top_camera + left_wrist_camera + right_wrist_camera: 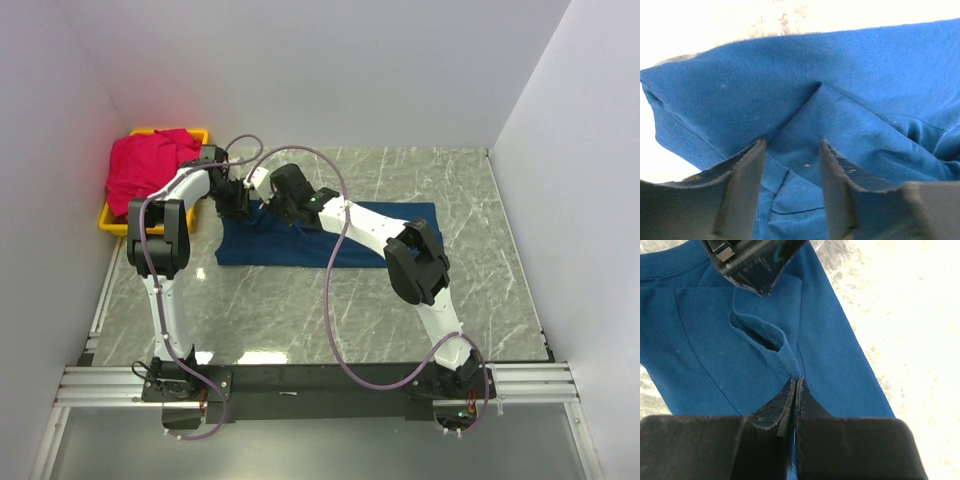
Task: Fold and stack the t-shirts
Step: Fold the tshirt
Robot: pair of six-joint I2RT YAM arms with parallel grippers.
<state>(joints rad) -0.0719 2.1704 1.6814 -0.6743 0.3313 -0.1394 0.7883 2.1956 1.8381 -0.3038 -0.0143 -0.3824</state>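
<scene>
Blue shirt [290,248] is on the desk [300,320], mid-surface. It's a rough flat rectangle, rumpled at its left end where both arms meet. Red shirt [145,165] is bunched in the yellow bin [112,224] at the far left corner, well apart from the work and not unfolded.

Right jaws: pressed together, pinching the ribbed edge [785,357] of the blue shirt. The right wrist view shows the rib running straight into the tips, with a small pocket of cloth lifted just ahead. Left jaws: spread, straddling a creased flap [810,125] of the same shirt. Cloth lies between the pads [747,190] but it isn't clamped.

Progress, my read: early.
- The blue shirt looks part-folded at best. The body is laid out and one end is being gathered, not yet a finished packet.
- Red shirt not started: it has to come out of the bin, get spread, folded and then stacked.
- No stack exists yet.

Can't tell from these views how many layers the blue one already has. The top view hides its left end under both wrists.
</scene>
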